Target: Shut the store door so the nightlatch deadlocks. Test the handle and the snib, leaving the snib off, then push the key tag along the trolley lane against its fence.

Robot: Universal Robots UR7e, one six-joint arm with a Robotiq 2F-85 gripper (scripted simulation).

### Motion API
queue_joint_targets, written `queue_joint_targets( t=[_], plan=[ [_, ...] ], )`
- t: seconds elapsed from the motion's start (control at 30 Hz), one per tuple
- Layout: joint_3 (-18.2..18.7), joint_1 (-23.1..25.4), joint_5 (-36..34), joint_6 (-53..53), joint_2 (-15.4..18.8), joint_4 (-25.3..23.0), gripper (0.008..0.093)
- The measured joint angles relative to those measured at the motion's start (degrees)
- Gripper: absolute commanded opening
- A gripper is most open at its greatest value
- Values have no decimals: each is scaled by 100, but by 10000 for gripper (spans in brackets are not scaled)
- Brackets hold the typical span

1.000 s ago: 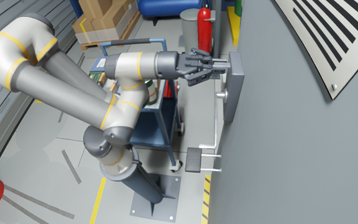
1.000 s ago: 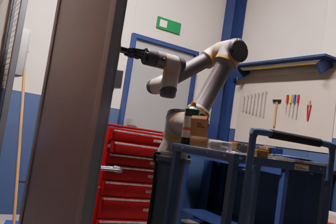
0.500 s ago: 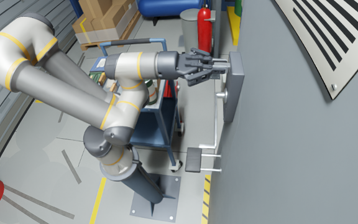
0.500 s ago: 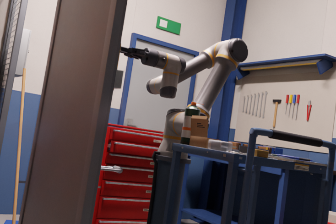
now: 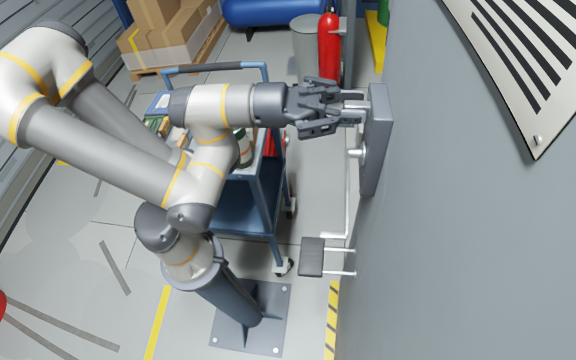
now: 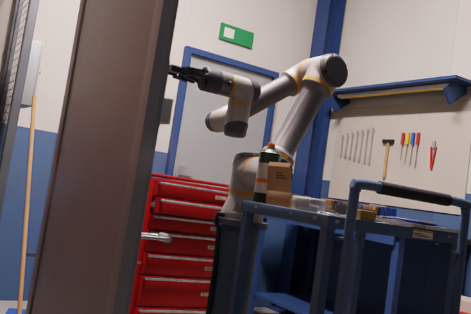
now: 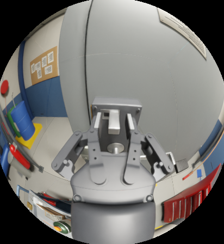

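The grey nightlatch case [image 5: 375, 137] is mounted on the grey store door [image 5: 468, 225], with its pale snib [image 7: 114, 122] standing out near the top and a round knob [image 5: 357, 153] lower down. My gripper [image 5: 355, 110] is at the snib, open, with a finger on either side of it, and holds nothing. The lever handle [image 6: 156, 236] sticks out of the door lower down. A dark pad on two rods [image 5: 312, 257] stands out from the door well above the floor. The key tag is not visible among the items on the trolley.
The door face is directly ahead of the fingers. The blue trolley [image 6: 342, 235] stands behind my arm, carrying a can [image 6: 264, 174], boxes and small parts. A red drawer cabinet [image 6: 178, 242] and a red extinguisher [image 5: 329, 45] stand nearby.
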Motion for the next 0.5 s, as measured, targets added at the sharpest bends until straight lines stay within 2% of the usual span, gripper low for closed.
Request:
queue_joint_targets(
  t=[0.5],
  plan=[
    [16,-4,4,0,-35,20,480]
  ],
)
